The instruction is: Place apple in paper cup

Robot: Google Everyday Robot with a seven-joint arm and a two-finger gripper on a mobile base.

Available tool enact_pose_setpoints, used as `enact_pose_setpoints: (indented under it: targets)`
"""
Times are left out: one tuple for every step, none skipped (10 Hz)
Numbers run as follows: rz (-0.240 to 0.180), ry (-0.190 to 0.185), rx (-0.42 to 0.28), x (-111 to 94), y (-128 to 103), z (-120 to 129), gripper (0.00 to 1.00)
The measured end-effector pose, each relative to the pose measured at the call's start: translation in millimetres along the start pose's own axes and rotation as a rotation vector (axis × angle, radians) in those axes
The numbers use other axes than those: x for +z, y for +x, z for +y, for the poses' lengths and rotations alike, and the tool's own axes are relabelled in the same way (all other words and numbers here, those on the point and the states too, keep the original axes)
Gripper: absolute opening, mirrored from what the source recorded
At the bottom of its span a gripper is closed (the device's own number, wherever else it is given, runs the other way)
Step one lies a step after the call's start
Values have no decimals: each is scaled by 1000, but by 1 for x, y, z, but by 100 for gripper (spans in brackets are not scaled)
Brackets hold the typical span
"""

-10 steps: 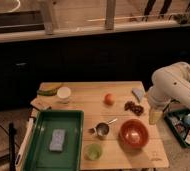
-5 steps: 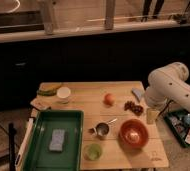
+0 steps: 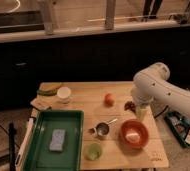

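The apple (image 3: pixel 109 99), small, round and orange-red, lies on the wooden table (image 3: pixel 88 107) right of centre toward the back. The paper cup (image 3: pixel 64 94), short and white, stands upright at the back left, well apart from the apple. My gripper (image 3: pixel 139 111) hangs from the white arm (image 3: pixel 155 87) at the right side of the table. It is right of the apple, just beside a dark red grape cluster (image 3: pixel 130 105) and above the red bowl. It holds nothing that I can see.
A red bowl (image 3: pixel 134 134) sits front right, a metal measuring cup (image 3: pixel 103 130) beside it and a translucent green cup (image 3: pixel 93 151) at the front. A green tray (image 3: pixel 40 120) with a sponge (image 3: pixel 57 139) fills the front left. A yellow-green item (image 3: pixel 49 89) lies left of the paper cup.
The arm and gripper have moved left over the table's right side, closer to the grape cluster and the apple. The objects have not moved.
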Motion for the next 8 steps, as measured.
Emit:
enact_pose_setpoints:
  targets:
    - [-3,4,-5,5,-10,-5,80]
    - [-5,10,-20,10,-25,-12,80]
    - [-5,12,-26,12,-28,-14,80]
    - [-7,15,-30,15,-30,-16,80]
    - [-13,19,-37,21,-31,-22,80]
    - [-17,20,-42,26,-33,-29,80]
    - [-20,22,-49,29,-36,-34,80]
    - [-24,24,-58,33,-44,-37,80]
